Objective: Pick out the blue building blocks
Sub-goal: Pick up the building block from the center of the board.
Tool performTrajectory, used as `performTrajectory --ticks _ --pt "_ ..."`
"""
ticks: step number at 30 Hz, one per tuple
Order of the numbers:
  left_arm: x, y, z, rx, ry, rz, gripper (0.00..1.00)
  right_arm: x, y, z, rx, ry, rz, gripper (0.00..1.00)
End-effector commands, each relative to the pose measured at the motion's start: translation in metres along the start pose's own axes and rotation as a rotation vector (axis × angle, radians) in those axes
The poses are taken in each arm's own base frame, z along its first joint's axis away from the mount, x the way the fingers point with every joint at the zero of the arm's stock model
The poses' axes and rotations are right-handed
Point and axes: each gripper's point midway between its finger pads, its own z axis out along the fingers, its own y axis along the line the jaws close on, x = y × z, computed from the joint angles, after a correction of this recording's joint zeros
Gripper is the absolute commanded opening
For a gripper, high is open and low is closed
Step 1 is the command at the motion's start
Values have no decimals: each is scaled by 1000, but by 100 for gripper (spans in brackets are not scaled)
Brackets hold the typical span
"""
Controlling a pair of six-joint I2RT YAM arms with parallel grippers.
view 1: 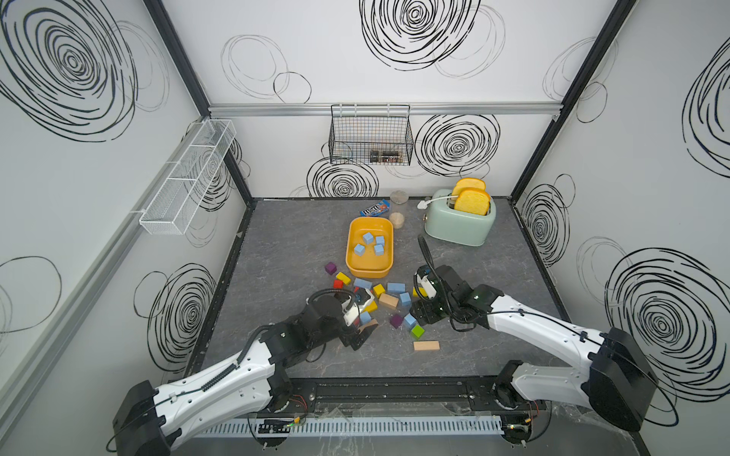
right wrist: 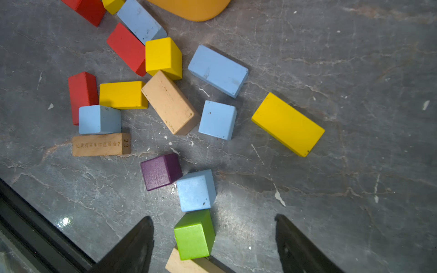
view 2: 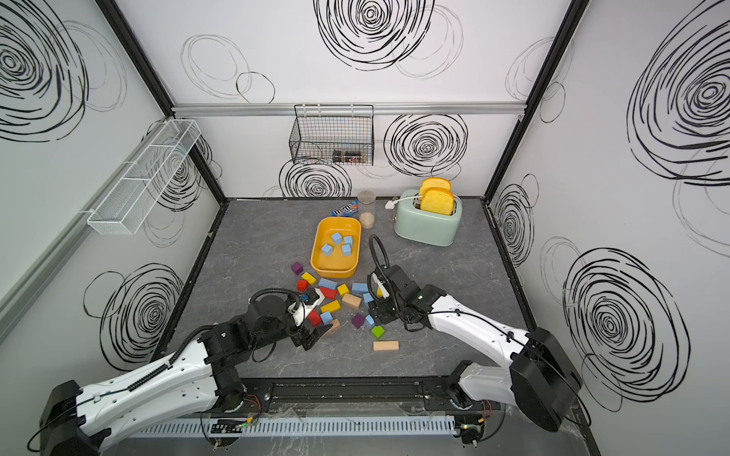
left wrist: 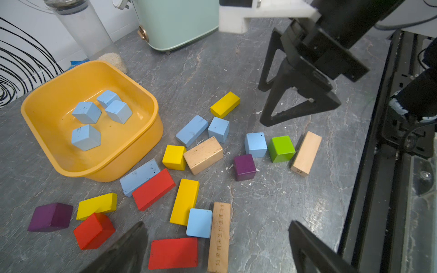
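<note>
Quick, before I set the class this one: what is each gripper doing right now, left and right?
Left gripper: open, holding nothing.
Right gripper: open, holding nothing.

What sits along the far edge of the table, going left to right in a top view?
Blue candy packet → clear jar → white plug → mint-green toaster, with two toast slices standing in it.
</note>
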Motion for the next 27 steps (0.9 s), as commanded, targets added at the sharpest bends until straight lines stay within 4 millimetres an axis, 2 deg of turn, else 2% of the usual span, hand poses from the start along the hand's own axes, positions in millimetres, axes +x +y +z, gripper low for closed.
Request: performTrajectory --ticks 1,10,27 --pt "-14 2 -1 -10 -42 15 96 13 -4 9 27 68 6 75" --pt "-17 10 2 -16 -46 15 96 14 6 24 0 116 0 73" --pt "-12 22 5 -27 -36 -24 96 18 10 53 14 192 -37 66"
